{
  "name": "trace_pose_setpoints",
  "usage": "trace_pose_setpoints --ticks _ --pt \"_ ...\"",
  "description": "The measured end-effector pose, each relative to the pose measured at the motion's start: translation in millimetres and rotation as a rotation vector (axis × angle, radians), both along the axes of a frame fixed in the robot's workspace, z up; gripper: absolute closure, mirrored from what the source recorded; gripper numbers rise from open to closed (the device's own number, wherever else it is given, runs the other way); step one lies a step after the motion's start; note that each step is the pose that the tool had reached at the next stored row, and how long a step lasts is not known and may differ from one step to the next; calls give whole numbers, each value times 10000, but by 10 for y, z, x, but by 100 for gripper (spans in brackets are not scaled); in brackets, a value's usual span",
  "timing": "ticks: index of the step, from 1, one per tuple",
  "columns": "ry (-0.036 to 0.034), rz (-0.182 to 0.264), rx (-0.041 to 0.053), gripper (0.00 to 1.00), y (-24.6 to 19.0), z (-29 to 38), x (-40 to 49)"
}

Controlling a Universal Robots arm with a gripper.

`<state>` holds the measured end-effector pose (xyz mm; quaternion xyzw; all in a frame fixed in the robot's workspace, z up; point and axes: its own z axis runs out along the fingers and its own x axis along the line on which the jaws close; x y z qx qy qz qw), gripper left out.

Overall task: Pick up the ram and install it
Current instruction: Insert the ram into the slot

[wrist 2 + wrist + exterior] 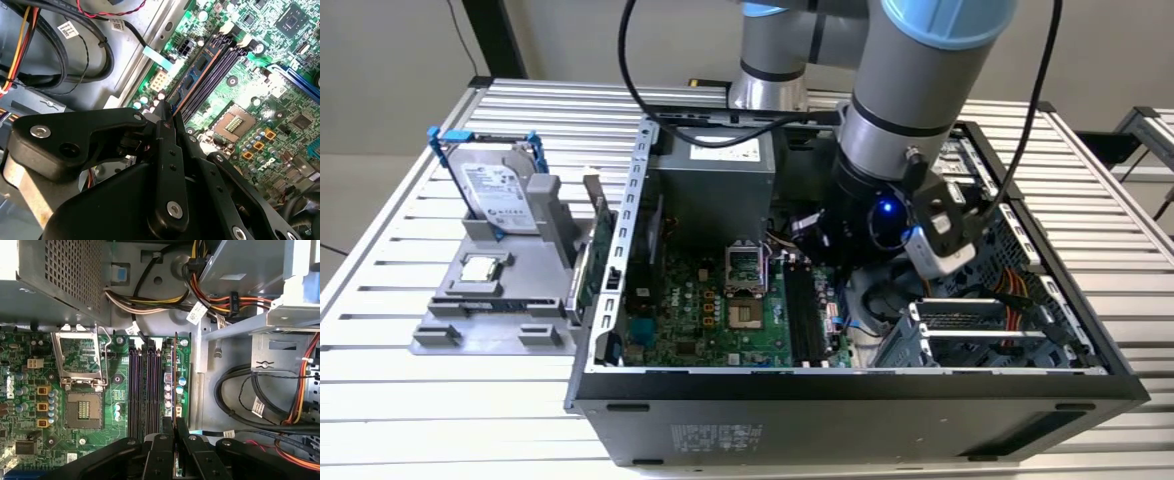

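An open computer case [854,385] was recorded lying on a slatted metal table [400,400], its motherboard [707,310] exposed. The arm [907,90] was seen reaching down into the case from above, over the memory slot area. The ram [192,82], a slim dark blue-green stick with black chips, was found held on edge above the board, beside the memory slots [145,385], on the side nearest the cable bay; in the first wrist view it [173,380] was seen edge-on as a thin strip beside the empty dark slots. The gripper [175,432] was noted closed upon the near end of the ram, its two black fingers [167,150] pressed together over the stick's top edge. The stick was not seated in a slot. The empty CPU socket [82,412] was logged with its retention frame raised. On a grey holder [494,300] at the exterior view's left, a silver hard drive [500,190] in a blue frame and a small square CPU chip [480,268] were listed, well apart from the gripper.
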<state>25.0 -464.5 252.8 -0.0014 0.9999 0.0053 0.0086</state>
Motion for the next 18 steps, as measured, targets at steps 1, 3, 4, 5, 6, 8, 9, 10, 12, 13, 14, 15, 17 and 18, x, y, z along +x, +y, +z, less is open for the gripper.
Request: trace_pose_setpoints --ticks 1,3,4,5,6,8,9,10,12,13,14,15,17,18 --pt "0 0 -5 100 -2 -4 -1" --pt "1 0 -13 100 -6 -13 -4" --pt "1 -1 -16 100 -9 -17 -6" --pt "1 -1 -19 100 -11 -21 -9" --pt "0 -1 -20 100 -12 -27 -13" --pt "1 -1 -26 100 -16 -36 -21" --pt "0 -1 -28 100 -19 -40 -25" --pt "0 -1 -31 100 -20 -47 -28" --pt "0 0 -39 100 -23 -58 -32" --pt "0 0 -42 100 -24 -65 -34" --pt "0 -1 -45 100 -25 -73 -35" --pt "0 0 -50 100 -28 -80 -36" --pt "0 0 -54 100 -35 -92 -38" --pt "1 0 -56 100 -37 -99 -39"
